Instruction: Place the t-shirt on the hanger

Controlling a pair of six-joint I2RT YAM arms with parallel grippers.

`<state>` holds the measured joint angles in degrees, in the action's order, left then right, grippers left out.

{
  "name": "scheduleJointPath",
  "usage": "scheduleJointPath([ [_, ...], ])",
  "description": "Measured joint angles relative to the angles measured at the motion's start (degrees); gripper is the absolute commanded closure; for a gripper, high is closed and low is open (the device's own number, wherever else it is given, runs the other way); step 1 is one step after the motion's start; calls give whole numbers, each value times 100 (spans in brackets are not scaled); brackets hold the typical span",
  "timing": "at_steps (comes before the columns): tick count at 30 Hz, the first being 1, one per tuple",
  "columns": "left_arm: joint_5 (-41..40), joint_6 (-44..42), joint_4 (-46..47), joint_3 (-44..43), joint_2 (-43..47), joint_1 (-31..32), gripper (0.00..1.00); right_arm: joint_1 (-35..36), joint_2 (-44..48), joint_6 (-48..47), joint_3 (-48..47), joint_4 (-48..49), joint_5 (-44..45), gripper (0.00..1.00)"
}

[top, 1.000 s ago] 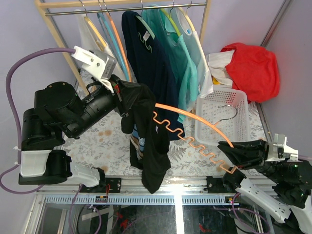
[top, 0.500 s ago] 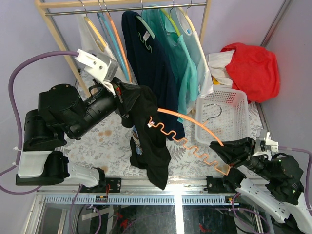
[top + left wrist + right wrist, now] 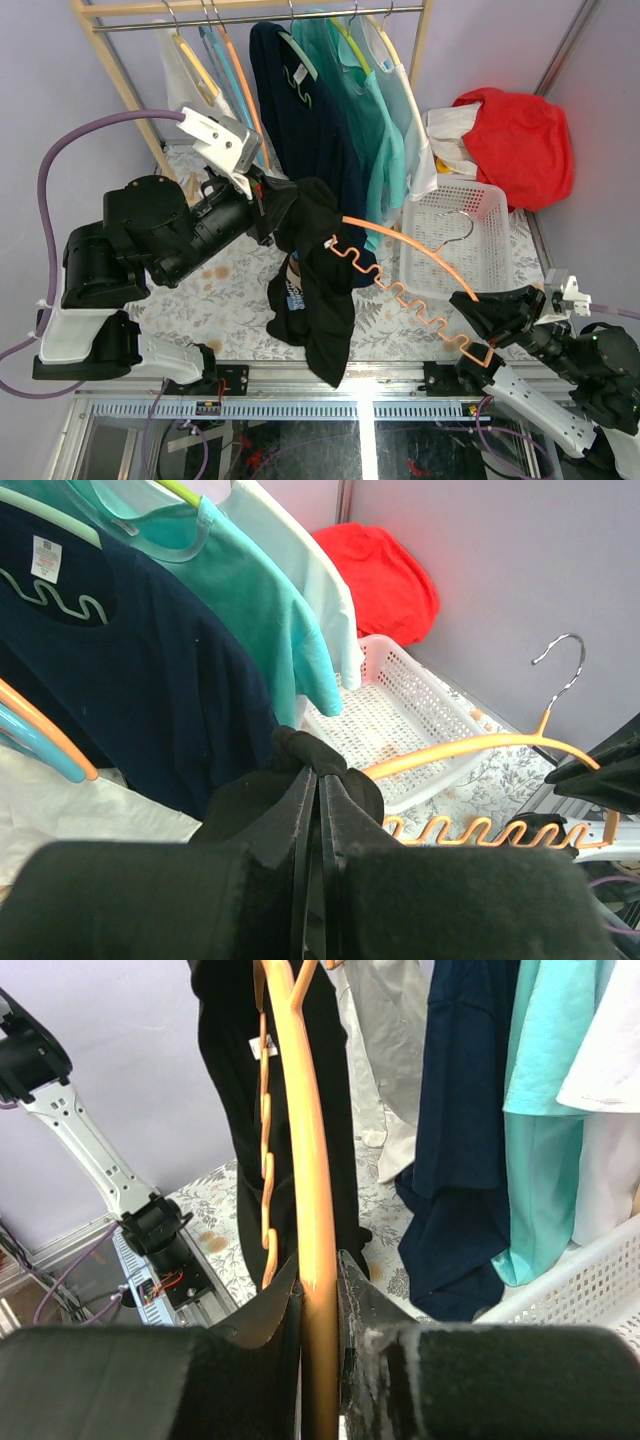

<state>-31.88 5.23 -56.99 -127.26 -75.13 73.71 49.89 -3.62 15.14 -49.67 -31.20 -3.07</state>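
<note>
**At the near edge: hanger clamped, shirt dangling**

Nearest me, at four o'clock in the overhead view, the right gripper [image 3: 480, 318] was clamped narrow on one shoulder end of the hanger [image 3: 400, 288]. Its orange arm and wavy bar ran toward ten o'clock. At centre the t-shirt [image 3: 318, 300] hung in a limp black column, and the hanger's far tip touched it. I could not tell whether the tip was inside. Further out, at ten o'clock, the left gripper [image 3: 262, 200] was closed on a bunched fold at the shirt's top.

I judged the shirt light, soft and prone to sag shut, so a hold at the collar edge would serve better than a wad. The hanger looked thin and springy, apt to swivel when held by one end.

My right wrist camera showed the orange arm between the jaws and a white label beside the wavy bar, tiny from overhead. My left wrist camera alone showed its jaws pressed together on the fold. Only the overhead showed the chest graphic and hem. Farthest, at twelve o'clock, the navy shirt [image 3: 310, 120] hung from the rail [image 3: 300, 18].
</note>
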Motion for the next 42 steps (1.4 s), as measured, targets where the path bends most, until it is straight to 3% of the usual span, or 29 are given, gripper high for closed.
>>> scheduleJointPath([
  [15, -55, 24, 48, 201, -177, 0, 100, 0, 210, -192, -710, -752, 459, 100],
  [25, -61, 48, 61, 225, -332, 0, 100, 0, 339, 103, 289, 109, 66, 100],
  [42, 201, 24, 107, -297, -313, 0, 100, 0, 337, 376, 302, 363, -841, 100],
])
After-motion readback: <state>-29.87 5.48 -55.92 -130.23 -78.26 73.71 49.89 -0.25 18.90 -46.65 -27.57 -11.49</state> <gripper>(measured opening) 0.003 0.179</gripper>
